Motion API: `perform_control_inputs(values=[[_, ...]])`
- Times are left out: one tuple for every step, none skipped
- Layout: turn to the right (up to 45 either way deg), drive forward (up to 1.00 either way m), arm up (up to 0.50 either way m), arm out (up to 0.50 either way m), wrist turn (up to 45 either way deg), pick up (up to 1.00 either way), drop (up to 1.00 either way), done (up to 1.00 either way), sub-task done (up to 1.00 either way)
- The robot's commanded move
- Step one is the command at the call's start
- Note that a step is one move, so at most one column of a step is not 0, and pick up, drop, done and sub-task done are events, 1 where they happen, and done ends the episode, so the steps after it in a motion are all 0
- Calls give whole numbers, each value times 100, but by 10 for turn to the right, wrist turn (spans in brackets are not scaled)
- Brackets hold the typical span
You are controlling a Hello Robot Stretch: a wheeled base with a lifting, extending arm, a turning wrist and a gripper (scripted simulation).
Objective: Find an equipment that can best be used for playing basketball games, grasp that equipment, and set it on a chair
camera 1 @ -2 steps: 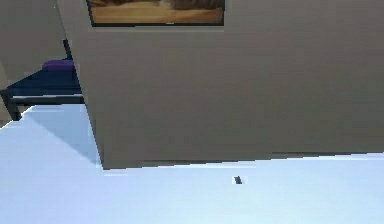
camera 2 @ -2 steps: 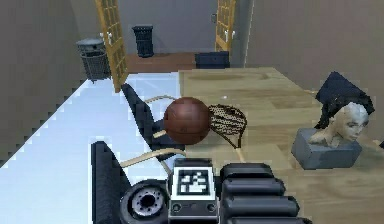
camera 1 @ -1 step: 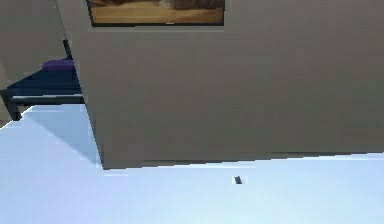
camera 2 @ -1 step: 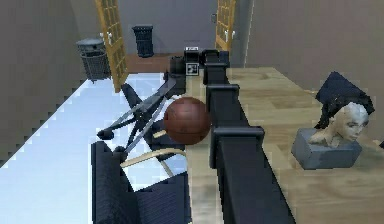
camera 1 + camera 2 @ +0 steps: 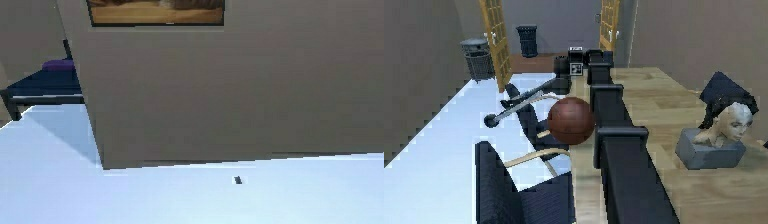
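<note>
Brown wall (image 5: pixel 230 90) close ahead, floor (image 5: pixel 50 175) open past its left edge; cannot tell whether end effector (image 5: pixel 504 104) holds basketball (image 5: pixel 571 120)

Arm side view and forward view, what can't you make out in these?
Claw: arm side view, far end too small against clutter; cannot tell whether it holds anything.
Brown ball: arm side view, its contact with arm or chair unclear.
Wall picture: forward view, cut off by top edge.
Floor speck: forward view, too small to name.
</note>
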Motion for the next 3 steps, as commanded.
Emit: perform_control_inputs(values=[[0,0,0,0,450,0,0,0,0],[0,0,0,0,390,0,0,0,0],[0,0,-20,0,0,0,0,0,0]])
